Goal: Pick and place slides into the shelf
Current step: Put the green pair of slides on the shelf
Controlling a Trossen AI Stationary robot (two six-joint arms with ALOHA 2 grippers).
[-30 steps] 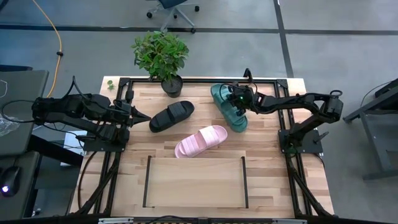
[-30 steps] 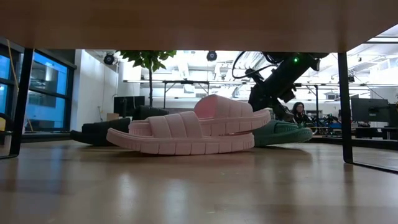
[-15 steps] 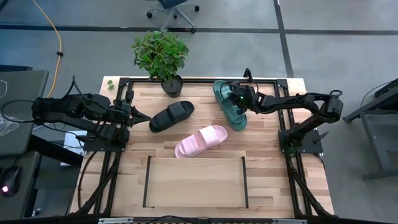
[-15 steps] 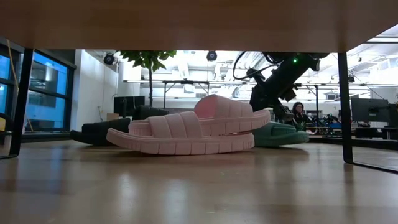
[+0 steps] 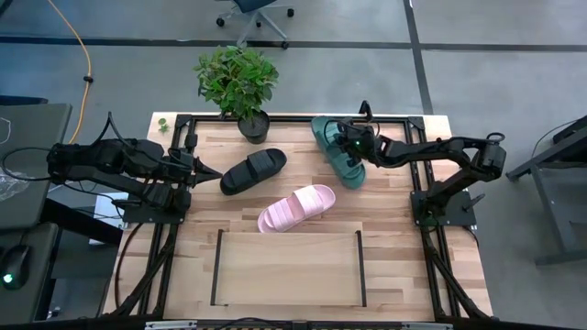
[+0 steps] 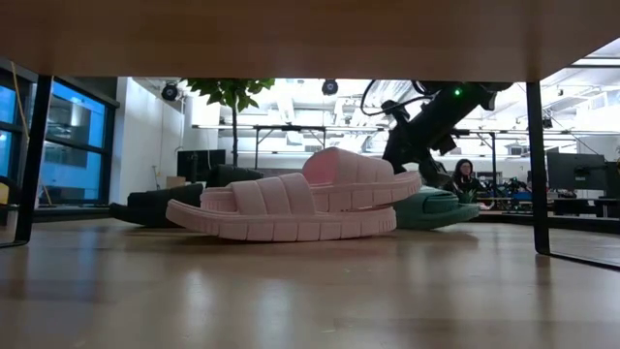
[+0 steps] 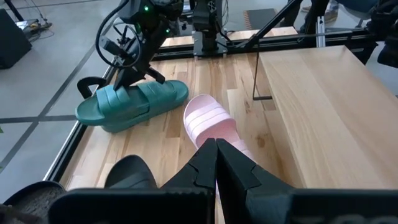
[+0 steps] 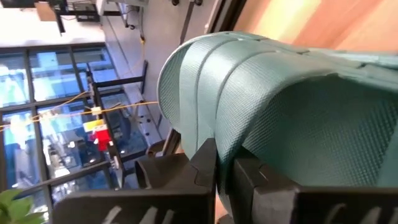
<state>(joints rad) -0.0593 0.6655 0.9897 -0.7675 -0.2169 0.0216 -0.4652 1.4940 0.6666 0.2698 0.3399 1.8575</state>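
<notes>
Nothing is on the shelf (image 5: 289, 266) yet — all three slides remain. The right gripper (image 5: 347, 147) pinches the teal slide (image 5: 336, 154) upper right; the left gripper (image 5: 213, 172), pressed together, waits centre-left.

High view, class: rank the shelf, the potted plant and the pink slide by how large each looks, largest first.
1. Shelf, clearly the largest.
2. Potted plant.
3. Pink slide, close to the plant in length but narrower; the plant stands taller, nearer the camera, so this order is unsure.

Bare wood is lying open across the shelf (image 5: 289, 268); the pink slide (image 5: 296, 208) and black slide (image 5: 253, 170) are probably crowding its far approach, potted plant (image 5: 238, 84) beyond.
</notes>
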